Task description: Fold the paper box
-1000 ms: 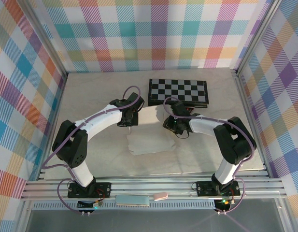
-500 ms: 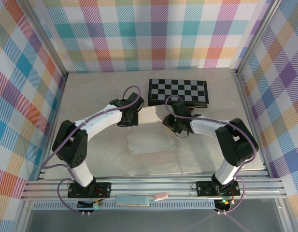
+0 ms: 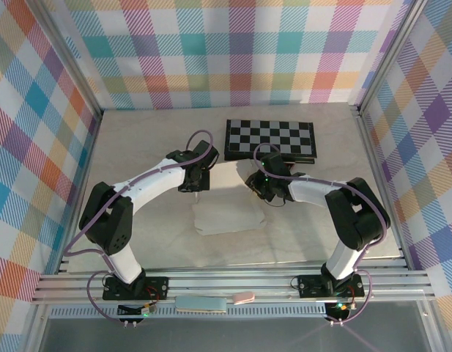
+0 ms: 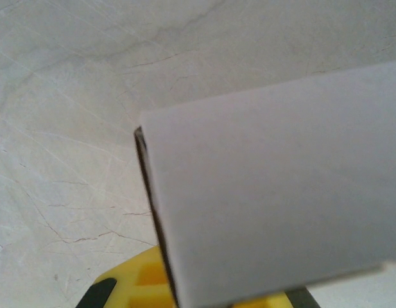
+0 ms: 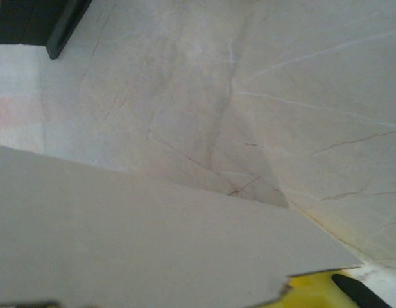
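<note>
– plaid walls (image 3: 233,51) all round, pale marbled table (image 3: 138,147). where's the paper box (image 3: 229,218)?
– mid-table, between my two arms, just short of the chessboard (image 3: 269,137). from above i see its long axis running across the table, left to right, with the right end angled a touch toward the far side. the near strip reads grey and the part behind it brighter. i can't tell from up there whether that part stands up.
– and the wrist cameras?
– they give what the overhead can't. on the left wrist the paper box (image 4: 275,192) is a white face leaning across the lens, its dark cut edge running down to a yellow finger (image 4: 130,285). on the right wrist the paper box (image 5: 120,237) slants across the bottom, its notched edge beside a yellow finger (image 5: 313,290), with a dark slab corner (image 5: 37,22) at top left.
– grips?
– left gripper (image 3: 197,192) is pinched closed on the box's left end. right gripper (image 3: 255,193) sits at the right end, and i can't tell whether its jaws clamp the card.
</note>
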